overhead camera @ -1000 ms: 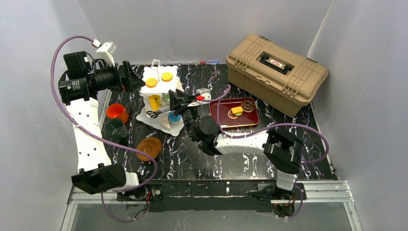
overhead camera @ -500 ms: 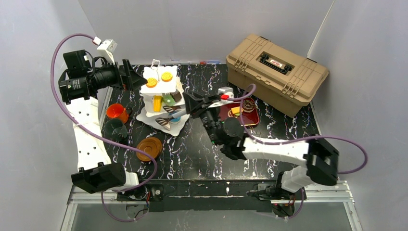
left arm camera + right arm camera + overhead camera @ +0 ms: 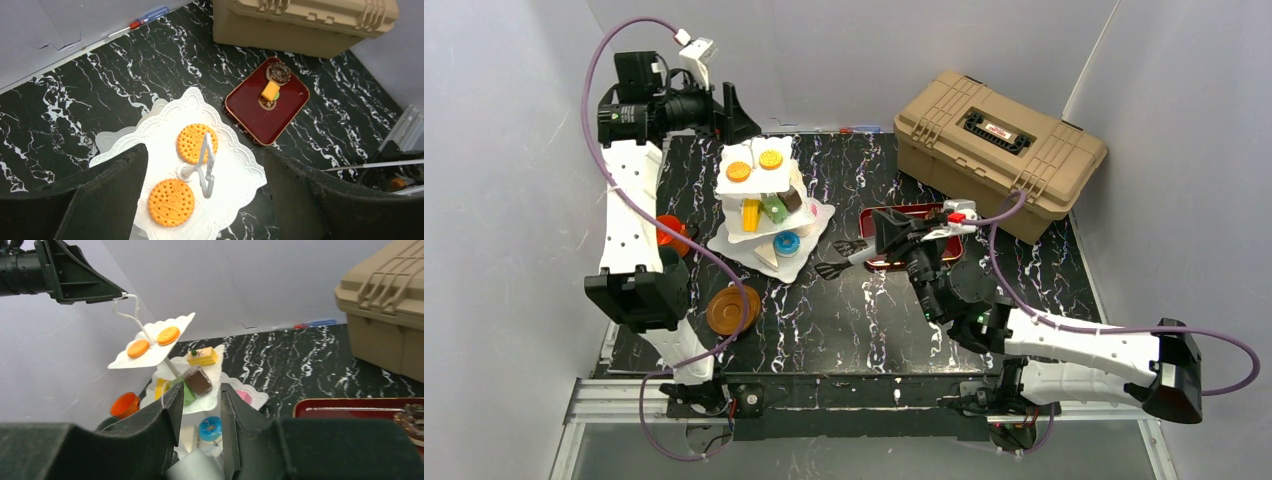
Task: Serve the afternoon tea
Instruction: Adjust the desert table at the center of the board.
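The white three-tier stand (image 3: 764,215) stands at the back left of the table, and its top plate (image 3: 220,175) carries two orange biscuits (image 3: 171,202). Small pastries sit on the lower tiers, among them a blue donut (image 3: 211,430). My left gripper (image 3: 736,108) hangs open above the top plate, one finger on each side of the wire handle (image 3: 206,165), touching nothing. My right gripper (image 3: 888,238) is shut on the metal tongs (image 3: 839,260), whose ends point at the stand from just in front of the red tray (image 3: 265,107). The orange cup (image 3: 670,232) shows behind the left arm. Brown saucers (image 3: 732,310) lie stacked at the front left.
The tan toolbox (image 3: 999,150) fills the back right corner. On the red tray lie a chocolate donut (image 3: 278,73) and a yellow cake piece (image 3: 270,91). A pen-like tool (image 3: 147,17) lies along the back wall. Grey walls close in the left, back and right.
My left arm has swung from beside the stand to above its handle. My right gripper has drawn the tongs back from the stand's lower tiers toward the red tray.
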Motion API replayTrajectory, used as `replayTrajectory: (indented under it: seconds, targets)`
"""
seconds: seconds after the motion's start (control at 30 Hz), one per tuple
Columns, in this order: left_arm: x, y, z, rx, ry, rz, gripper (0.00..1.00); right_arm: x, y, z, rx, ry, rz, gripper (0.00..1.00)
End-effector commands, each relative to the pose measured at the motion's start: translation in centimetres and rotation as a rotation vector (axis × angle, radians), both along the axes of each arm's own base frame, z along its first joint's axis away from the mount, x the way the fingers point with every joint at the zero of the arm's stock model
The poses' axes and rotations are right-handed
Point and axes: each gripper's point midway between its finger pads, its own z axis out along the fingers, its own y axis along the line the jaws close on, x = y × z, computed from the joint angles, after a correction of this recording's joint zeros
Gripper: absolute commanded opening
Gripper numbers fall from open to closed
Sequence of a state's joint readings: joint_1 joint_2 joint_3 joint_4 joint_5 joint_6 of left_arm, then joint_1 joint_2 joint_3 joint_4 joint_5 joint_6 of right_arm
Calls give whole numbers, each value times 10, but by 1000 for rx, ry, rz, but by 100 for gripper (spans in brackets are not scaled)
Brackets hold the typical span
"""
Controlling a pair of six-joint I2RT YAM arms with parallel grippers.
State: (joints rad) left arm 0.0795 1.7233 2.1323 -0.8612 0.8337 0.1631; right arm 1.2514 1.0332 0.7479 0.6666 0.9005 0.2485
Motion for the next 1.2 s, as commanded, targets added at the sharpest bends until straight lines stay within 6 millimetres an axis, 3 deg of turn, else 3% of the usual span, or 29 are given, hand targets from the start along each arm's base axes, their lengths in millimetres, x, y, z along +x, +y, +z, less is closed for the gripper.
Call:
replayTrajectory:
  seconds: [0.0, 0.1, 0.2, 0.3, 0.33, 0.43, 0.53, 0.73, 0.97, 1.17]
  targets:
    - [7, -1, 2, 80, -54, 9, 80, 1, -26, 4, 4, 10, -78, 1]
    - [11, -1, -7, 101, -38, 23, 68, 1, -35, 6, -4, 10, -100, 1]
    - [9, -5, -9, 103, -32, 17, 46, 1, -43, 6, -3, 11, -124, 1]
    - [9, -6, -11, 118, -35, 23, 30, 2, -48, 5, -16, 11, -145, 1]
    - [6, -18, -12, 126, -36, -2, 23, 3, -50, 4, -24, 13, -154, 1]
    - [7, -24, -17, 174, -41, 24, 0, 4, -55, 0, -48, 15, -181, 1]
    - [8, -29, -17, 206, -66, 69, 0, 5, -58, -4, -70, 17, -195, 1]
    - [5, -38, 15, 197, -191, 230, 0, 5, -65, -9, -78, 25, -217, 1]
    - [2, -19, 49, 72, -209, 542, 0, 4, -75, -10, -71, 32, -242, 1]
    - [1, -16, 54, 36, -210, 637, 0, 4, -82, -10, -69, 35, -261, 1]
